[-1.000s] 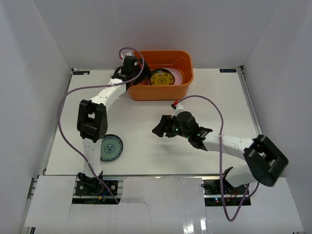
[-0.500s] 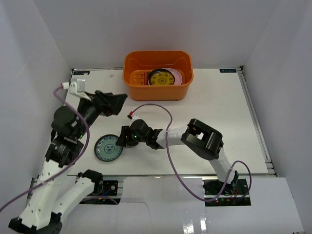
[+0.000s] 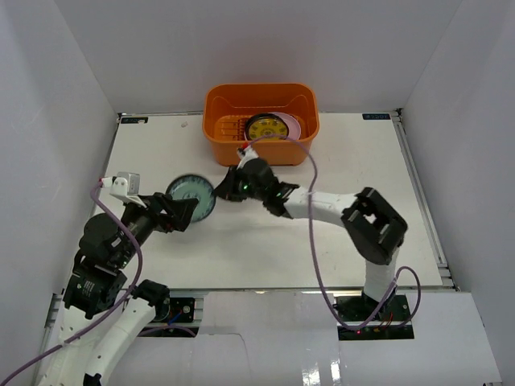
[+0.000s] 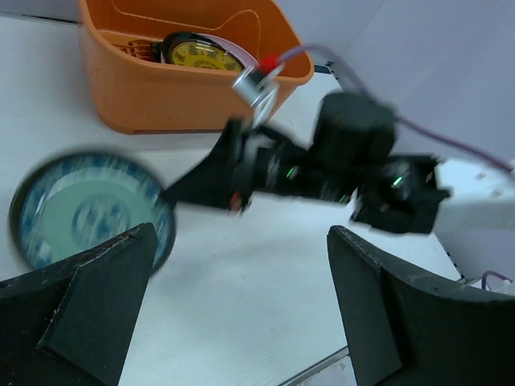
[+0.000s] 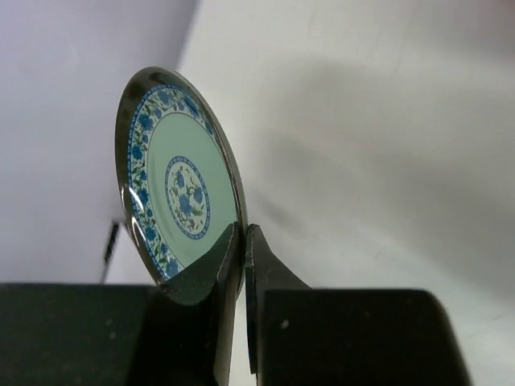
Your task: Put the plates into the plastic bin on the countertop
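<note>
Currently pinching teal-patterned plate (image 5: 181,193) by rim in right end effector (image 5: 241,235), nearly flat, for bin (image 3: 261,153) drop; left end effector (image 3: 171,215) released.

Right arm (image 3: 322,205) stretched low across to its left, right gripper (image 5: 241,235) clamped on the rim of the small teal-patterned plate (image 5: 181,193) held nearly flat beyond its fingertips, left gripper (image 4: 241,237) spread wide, facing the right claw from just beside it.
</note>
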`<action>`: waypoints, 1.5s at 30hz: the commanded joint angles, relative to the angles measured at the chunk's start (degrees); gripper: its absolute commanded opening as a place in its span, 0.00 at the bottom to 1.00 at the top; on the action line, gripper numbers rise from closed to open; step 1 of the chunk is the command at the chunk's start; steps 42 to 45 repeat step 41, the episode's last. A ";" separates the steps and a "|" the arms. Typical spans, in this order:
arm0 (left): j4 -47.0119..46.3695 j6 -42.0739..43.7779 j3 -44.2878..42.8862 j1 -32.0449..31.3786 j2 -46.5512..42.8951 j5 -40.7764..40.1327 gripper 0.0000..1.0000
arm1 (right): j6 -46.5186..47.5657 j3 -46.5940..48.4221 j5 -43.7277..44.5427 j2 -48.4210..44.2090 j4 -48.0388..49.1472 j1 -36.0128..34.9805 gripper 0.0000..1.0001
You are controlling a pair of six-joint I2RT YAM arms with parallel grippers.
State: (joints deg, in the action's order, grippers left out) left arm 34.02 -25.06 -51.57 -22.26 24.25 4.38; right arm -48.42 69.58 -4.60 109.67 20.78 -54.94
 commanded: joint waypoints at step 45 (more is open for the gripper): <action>-6.15 -3.24 14.91 -0.42 -3.94 8.43 0.98 | 18.09 -59.92 0.03 -96.29 -13.21 25.76 0.90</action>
